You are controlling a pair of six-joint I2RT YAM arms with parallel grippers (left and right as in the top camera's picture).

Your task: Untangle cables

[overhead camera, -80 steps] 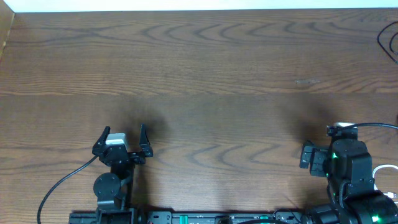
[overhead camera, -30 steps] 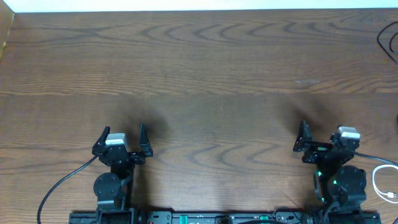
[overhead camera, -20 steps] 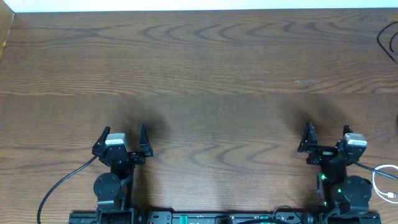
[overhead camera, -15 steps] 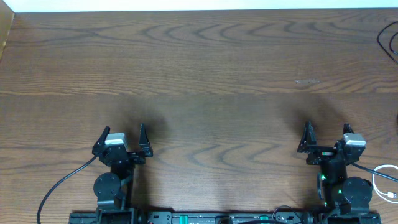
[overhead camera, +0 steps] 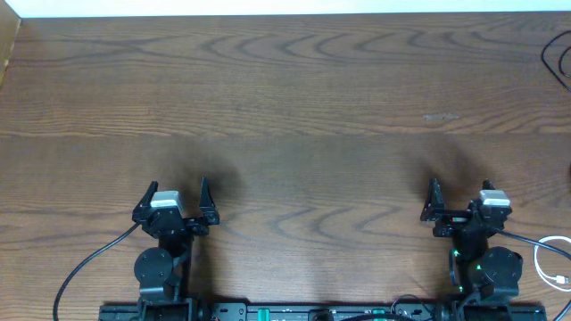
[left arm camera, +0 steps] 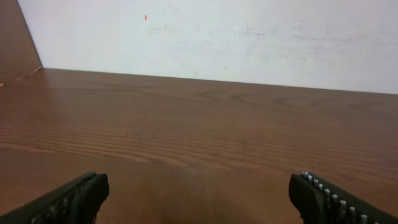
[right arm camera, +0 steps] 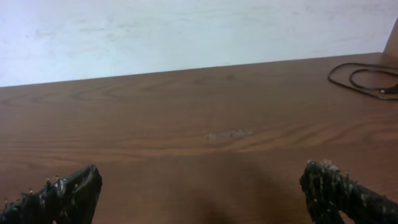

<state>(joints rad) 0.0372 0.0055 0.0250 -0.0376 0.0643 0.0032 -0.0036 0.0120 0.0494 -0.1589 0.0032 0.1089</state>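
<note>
The black cable (right arm camera: 367, 79) lies looped at the far right corner of the table (overhead camera: 294, 107). The white cable (overhead camera: 538, 257) lies at the near right edge, well apart from it, so they look already separated. Both arms sit low at the near edge, seemingly parked. The left gripper (overhead camera: 174, 194) and right gripper (overhead camera: 459, 198) have their jaws spread wide, holding and touching nothing

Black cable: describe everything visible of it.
The black cable is a thin dark cord lying flat in loose loops on the wooden table, at its far right corner near the white wall. Part runs out of frame, but a dark plug shows. Only the table touches it.
</note>
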